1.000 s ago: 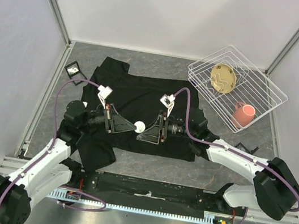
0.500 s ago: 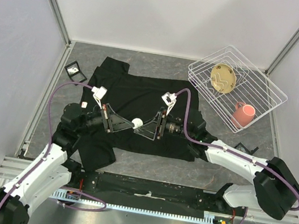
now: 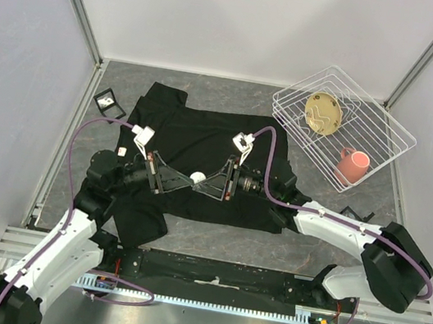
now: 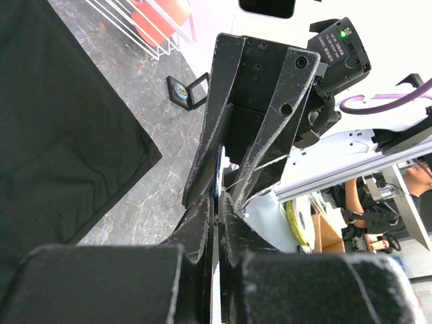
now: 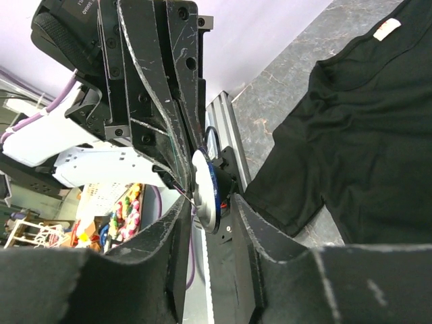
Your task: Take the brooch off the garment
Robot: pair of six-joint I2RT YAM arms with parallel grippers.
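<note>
Right arm shifted slightly; left gripper (image 3: 187, 179) jaws pinch brooch (image 3: 197, 177) above garment (image 3: 196, 134). Brooch likely free, set-down pending.

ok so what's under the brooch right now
The white brooch is pinched in the left gripper, with the right gripper closing on it, over the black T-shirt. The fabric directly beneath is covered by both grippers, so any attachment can't be seen.
</note>
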